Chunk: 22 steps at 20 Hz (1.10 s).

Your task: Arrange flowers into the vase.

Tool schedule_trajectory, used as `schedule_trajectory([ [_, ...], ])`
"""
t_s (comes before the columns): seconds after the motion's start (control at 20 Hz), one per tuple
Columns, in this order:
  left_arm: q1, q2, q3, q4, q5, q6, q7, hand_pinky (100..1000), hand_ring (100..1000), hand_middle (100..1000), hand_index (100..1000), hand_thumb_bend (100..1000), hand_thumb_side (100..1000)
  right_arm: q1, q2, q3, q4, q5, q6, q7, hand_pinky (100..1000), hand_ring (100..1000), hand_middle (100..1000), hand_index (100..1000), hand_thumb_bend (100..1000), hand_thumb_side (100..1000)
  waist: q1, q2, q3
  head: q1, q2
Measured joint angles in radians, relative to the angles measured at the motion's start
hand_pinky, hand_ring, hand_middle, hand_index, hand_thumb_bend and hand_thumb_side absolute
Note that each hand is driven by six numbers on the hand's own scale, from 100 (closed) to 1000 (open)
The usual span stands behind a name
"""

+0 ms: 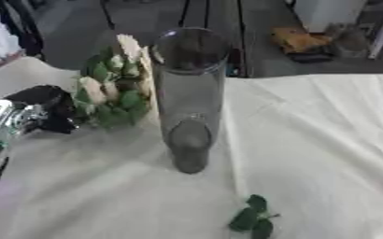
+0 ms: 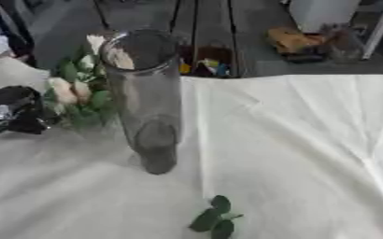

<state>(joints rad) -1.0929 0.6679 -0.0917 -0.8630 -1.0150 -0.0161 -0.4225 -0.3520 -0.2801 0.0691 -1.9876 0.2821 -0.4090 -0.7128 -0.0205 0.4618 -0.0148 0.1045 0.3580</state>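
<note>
On white cloth (image 1: pixel 325 140): clear vase (image 1: pixel 189 93) upright, no label; left hand (image 1: pixel 31 114) grips flowers (image 1: pixel 113 88) beside it.

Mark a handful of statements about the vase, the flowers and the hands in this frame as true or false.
1. The glass vase stands upright on the white tablecloth. True.
2. The bunch of flowers is already inside the vase. False: it is beside the vase, on its left, at the left hand.
3. A loose leafy sprig lies on the cloth nearer the camera than the vase. True.
4. The right hand is holding the vase. False: no right hand shows in either view.
5. The vase lies on its side. False: it is upright.
</note>
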Motion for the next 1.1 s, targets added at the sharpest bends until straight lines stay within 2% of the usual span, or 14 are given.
schedule_trajectory([
  [0.15,-0.002,0.0,0.001,0.003,-0.005,0.003,-0.003,311,341,461,633,100,543,0.0,0.003,0.0,0.0,-0.003,0.001,0.001,640,681,546,751,100,1000,0.0,0.0,-0.002,0.0,0.0],
  [0.4,-0.003,-0.005,0.003,0.003,-0.007,0.012,0.016,100,110,262,409,100,560,0.0,0.004,0.004,0.0,-0.009,0.005,0.005,642,681,544,752,100,1000,0.002,0.001,-0.004,0.0,0.0],
  [0.6,0.001,-0.009,0.003,0.003,-0.018,0.033,0.093,100,100,100,242,100,530,0.0,0.004,0.006,0.0,-0.013,0.007,0.007,643,681,543,752,100,1000,0.003,0.006,-0.006,0.0,0.0],
  [0.85,0.006,-0.021,-0.001,0.009,-0.049,0.061,0.228,100,100,100,124,100,513,-0.004,0.004,0.006,0.0,-0.024,0.006,0.007,643,680,540,750,100,1000,0.003,0.013,-0.012,0.004,0.0],
  [1.1,0.009,-0.026,-0.002,0.026,-0.091,0.073,0.347,100,100,100,100,174,603,-0.009,0.004,0.006,0.0,-0.031,0.005,0.009,646,680,538,749,100,1000,0.003,0.018,-0.017,0.008,-0.004],
])
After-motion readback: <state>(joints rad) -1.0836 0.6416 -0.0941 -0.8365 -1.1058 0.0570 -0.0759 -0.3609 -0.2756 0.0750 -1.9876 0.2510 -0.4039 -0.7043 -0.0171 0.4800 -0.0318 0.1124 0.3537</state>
